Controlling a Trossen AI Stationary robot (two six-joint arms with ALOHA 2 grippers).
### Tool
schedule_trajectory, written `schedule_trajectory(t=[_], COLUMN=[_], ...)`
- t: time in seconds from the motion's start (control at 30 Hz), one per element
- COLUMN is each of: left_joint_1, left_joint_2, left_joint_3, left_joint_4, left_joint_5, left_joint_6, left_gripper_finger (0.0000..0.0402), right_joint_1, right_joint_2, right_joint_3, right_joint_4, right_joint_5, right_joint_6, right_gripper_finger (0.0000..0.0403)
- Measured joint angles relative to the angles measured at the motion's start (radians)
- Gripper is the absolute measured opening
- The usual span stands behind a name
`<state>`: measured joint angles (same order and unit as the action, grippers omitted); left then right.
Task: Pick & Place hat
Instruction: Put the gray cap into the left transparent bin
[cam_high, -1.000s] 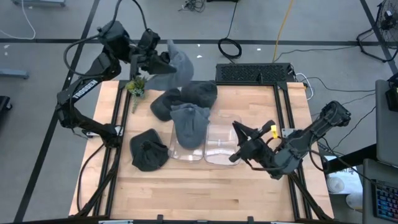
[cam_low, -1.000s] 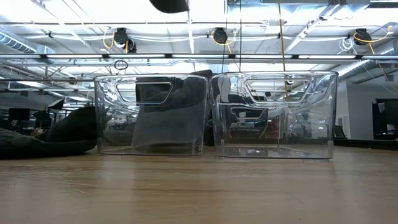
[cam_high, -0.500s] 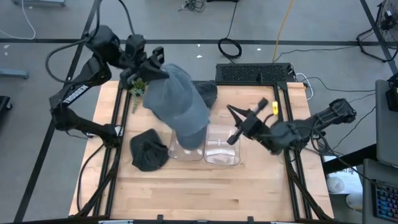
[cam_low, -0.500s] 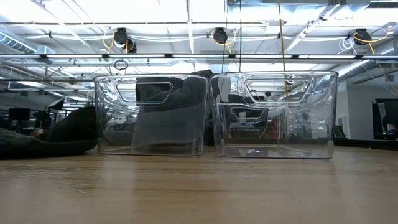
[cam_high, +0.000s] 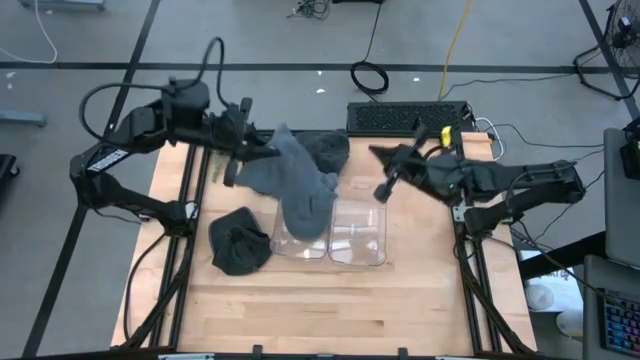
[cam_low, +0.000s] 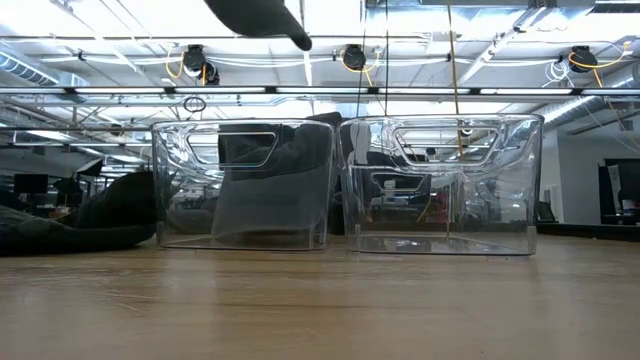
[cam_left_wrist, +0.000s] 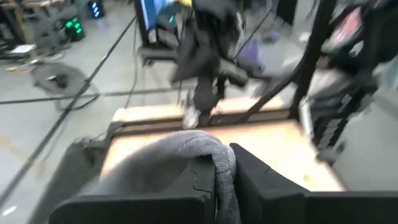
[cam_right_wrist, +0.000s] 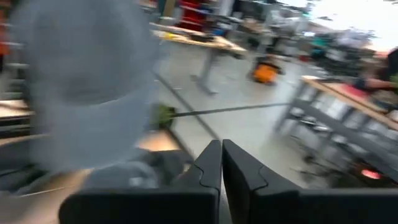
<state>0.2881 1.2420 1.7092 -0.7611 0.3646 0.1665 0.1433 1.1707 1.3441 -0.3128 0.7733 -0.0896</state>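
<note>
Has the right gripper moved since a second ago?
Yes. In the high view the right gripper has swung from the near right corner of the right clear bin up past the bin's far edge, toward the black mat.

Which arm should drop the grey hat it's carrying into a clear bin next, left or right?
Left. The left gripper is already shut on the grey hat, which hangs partly over the left bin. The right gripper holds nothing.
</note>
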Motion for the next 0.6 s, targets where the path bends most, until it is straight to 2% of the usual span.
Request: schedule_trajectory(t=[0.07,0.13,0.4,0.53,0.6], left_joint_1=[-0.036,-0.068,-0.185,-0.222,-0.242], left_joint_2=[0.008,0.015,0.039,0.067,0.084], left_joint_3=[0.0,0.0,-0.001,0.0,0.0], left_joint_4=[-0.035,-0.068,-0.134,-0.142,-0.16], left_joint_5=[-0.081,-0.165,-0.425,-0.485,-0.514], left_joint_6=[0.04,0.092,0.32,0.387,0.423], left_gripper_finger=[0.0024,0.0024,0.0024,0.0024,0.0024], right_joint_1=[-0.023,-0.055,-0.241,-0.295,-0.308], right_joint_2=[-0.022,-0.051,-0.138,-0.144,-0.143], right_joint_3=[0.0,0.0,0.0,0.0,0.0], right_joint_4=[-0.006,-0.015,-0.021,-0.022,-0.023], right_joint_5=[0.035,0.001,-0.497,-0.672,-0.723], right_joint_6=[-0.012,0.011,0.187,0.195,0.183], right_gripper_finger=[0.0,0.0,0.0,0.0,0.0])
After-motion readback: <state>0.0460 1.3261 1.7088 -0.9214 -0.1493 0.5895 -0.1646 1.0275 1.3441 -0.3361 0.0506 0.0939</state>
